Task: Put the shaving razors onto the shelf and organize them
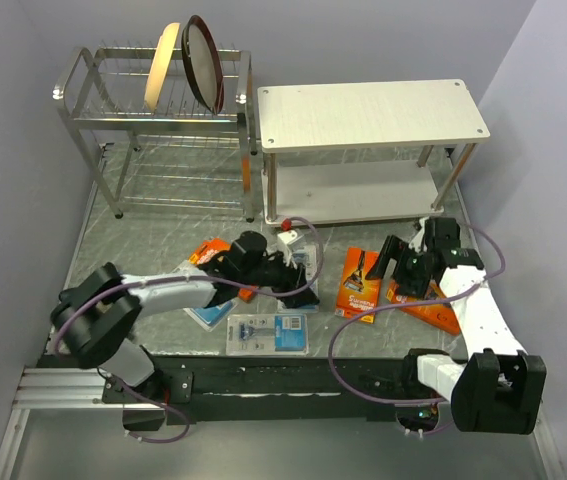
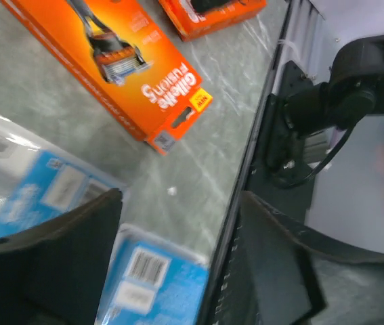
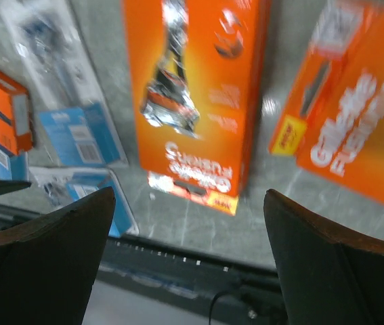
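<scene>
The left gripper hangs low over the middle of the table. Its jaws are spread wide with nothing between them. In the left wrist view its dark fingers frame bare table surface, the corners of clear packs and the end of an orange pack. The right gripper is also wide open (if anything a shade wider) and has hold of nothing. It hovers above the gap between the middle orange pack and the right orange pack. Neither gripper's fingertips touch the table.

All six razor packs lie flat on the table in front of the shelf, which stands at the far right corner.

- The left orange pack is partly covered by the left arm.
- The near clear pack lies in full view by the table's near edge.
- A second clear pack sticks out from under the left forearm.
- A third clear pack is mostly hidden by the left wrist and its cable.

The right orange pack is half under the right arm. Both wrist views are blurred, so only the large print on the packs can be made out.
</scene>
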